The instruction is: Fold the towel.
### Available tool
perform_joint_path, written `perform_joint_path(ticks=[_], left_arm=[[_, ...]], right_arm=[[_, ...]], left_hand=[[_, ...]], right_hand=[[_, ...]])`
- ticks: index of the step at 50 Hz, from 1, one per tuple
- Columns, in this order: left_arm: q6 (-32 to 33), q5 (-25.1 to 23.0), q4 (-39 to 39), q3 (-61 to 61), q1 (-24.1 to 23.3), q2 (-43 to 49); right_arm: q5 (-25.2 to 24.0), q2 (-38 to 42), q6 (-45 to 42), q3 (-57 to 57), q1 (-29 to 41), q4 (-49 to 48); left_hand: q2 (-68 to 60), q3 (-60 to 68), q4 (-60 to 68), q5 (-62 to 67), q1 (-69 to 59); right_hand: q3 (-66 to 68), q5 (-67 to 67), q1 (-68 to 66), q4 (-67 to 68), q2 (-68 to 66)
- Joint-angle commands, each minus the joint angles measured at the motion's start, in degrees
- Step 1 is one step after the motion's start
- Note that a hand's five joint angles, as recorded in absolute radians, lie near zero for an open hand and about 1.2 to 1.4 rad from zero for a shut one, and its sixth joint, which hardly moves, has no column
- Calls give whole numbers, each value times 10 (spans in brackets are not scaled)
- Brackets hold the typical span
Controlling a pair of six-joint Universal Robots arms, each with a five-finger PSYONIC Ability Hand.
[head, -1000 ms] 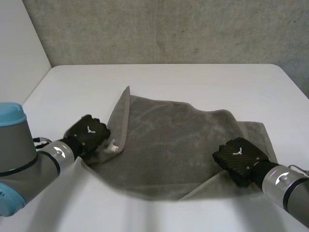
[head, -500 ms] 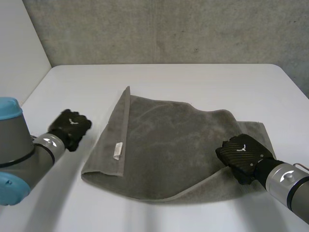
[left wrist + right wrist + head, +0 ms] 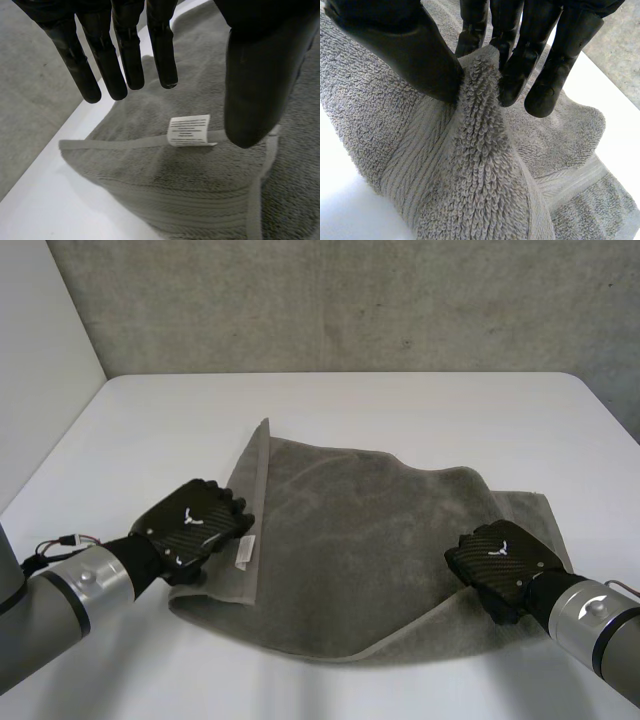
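A grey towel [image 3: 370, 540] lies partly folded on the white table [image 3: 400, 405], with its left strip turned over and a white label [image 3: 244, 552] showing. My left hand [image 3: 195, 530] hovers over the towel's near left edge. In the left wrist view its fingers [image 3: 125, 55] are straight and spread, the thumb stands apart, and the label [image 3: 189, 131] lies below between them. My right hand [image 3: 500, 565] is at the towel's near right edge. In its wrist view the thumb [image 3: 405, 45] and fingers pinch a raised ridge of the towel [image 3: 475, 170].
A grey concrete wall stands behind the table's far edge, and a pale wall runs along its left side. Bare white tabletop lies around the towel on all sides.
My left hand let go of the towel's left flap, swung out to the left, then came back over that edge with its fingers straightened. The flap now lies flat. The right hand has barely moved.
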State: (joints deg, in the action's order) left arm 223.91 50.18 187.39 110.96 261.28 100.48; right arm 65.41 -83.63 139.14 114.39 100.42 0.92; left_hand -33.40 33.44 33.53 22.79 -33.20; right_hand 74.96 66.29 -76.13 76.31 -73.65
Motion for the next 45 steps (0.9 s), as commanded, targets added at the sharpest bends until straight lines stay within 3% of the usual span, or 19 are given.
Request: perform_joint_path(ticks=[1, 7, 14, 21, 34, 45], left_arm=[[145, -9, -72, 19, 41, 18], [263, -9, -141, 18, 60, 52], [267, -8, -138, 10, 60, 80], [253, -7, -113, -1, 53, 103], [124, -4, -90, -46, 49, 117], [115, -1, -84, -63, 39, 135]], right_arm=[[-1, 1, 0, 4, -1, -1], [-4, 1, 0, 6, -5, -3], [-5, 1, 0, 11, -4, -4], [-5, 1, 0, 17, -5, -4], [-12, 2, -1, 25, -7, -10], [-12, 7, -1, 26, -6, -13]], left_hand=[[0, 0, -1, 6, -2], [8, -8, -9, -2, 6], [15, -15, -16, -9, 13], [17, -17, -18, -10, 15], [8, -8, -9, -2, 6], [6, -7, -8, 0, 4]], right_hand=[[50, 37, -39, 37, -64], [50, 37, -39, 37, -64], [50, 37, -39, 37, -64], [50, 37, -39, 37, -64], [50, 37, -39, 37, -64], [50, 37, -39, 37, -64]])
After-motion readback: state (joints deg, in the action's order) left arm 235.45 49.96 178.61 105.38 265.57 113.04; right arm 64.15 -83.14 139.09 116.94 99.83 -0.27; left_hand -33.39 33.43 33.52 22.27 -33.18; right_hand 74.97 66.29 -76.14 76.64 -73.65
